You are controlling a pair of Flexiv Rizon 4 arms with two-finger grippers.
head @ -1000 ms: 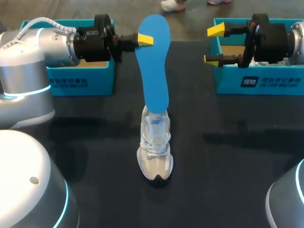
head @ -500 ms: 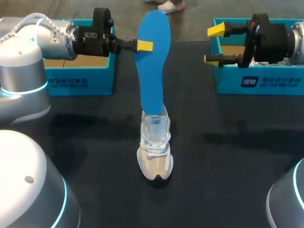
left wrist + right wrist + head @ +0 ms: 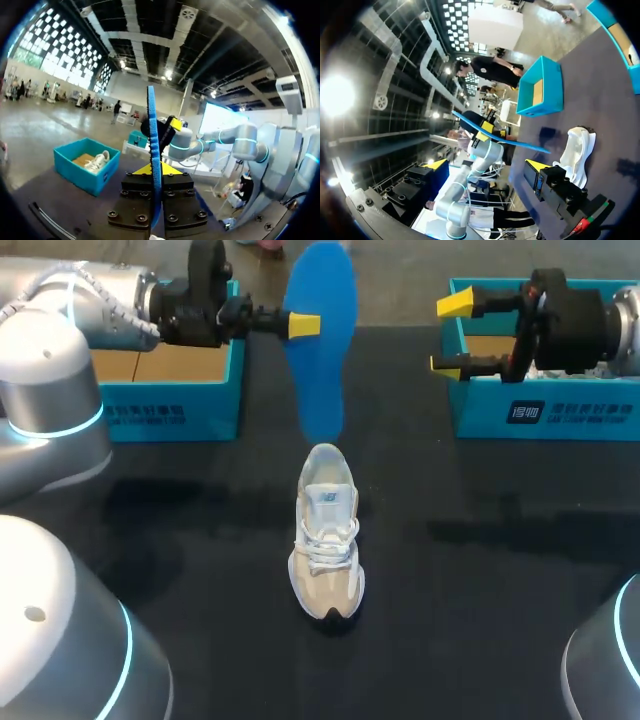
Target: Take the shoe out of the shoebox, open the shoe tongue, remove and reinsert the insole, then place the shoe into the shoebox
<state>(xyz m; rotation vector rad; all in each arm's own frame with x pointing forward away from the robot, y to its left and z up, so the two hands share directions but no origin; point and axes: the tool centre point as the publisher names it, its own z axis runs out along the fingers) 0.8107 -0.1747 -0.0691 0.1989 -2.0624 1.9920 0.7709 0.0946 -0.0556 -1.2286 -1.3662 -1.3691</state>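
A blue insole (image 3: 322, 340) hangs upright in the air, its lower end clear of the shoe's heel. My left gripper (image 3: 303, 324) is shut on its upper part, coming in from the left. In the left wrist view the insole (image 3: 151, 130) stands edge-on between the fingers of that gripper (image 3: 152, 169). The beige and white shoe (image 3: 326, 530) sits upright in the table's middle, toe toward the front. My right gripper (image 3: 450, 335) stands open over the right shoebox (image 3: 540, 405), holding nothing. The right wrist view shows its gripper (image 3: 487, 165) facing the insole (image 3: 500, 136) and the shoe (image 3: 577, 152).
A teal shoebox (image 3: 170, 390) stands at the back left, showing its cardboard floor. The right shoebox (image 3: 85, 165) holds another white shoe (image 3: 100, 161). Dark table (image 3: 480, 570) surrounds the shoe.
The left gripper rose with the insole, pulling its lower end out of the shoe's opening; it now hangs free above the heel. The right arm stayed still.
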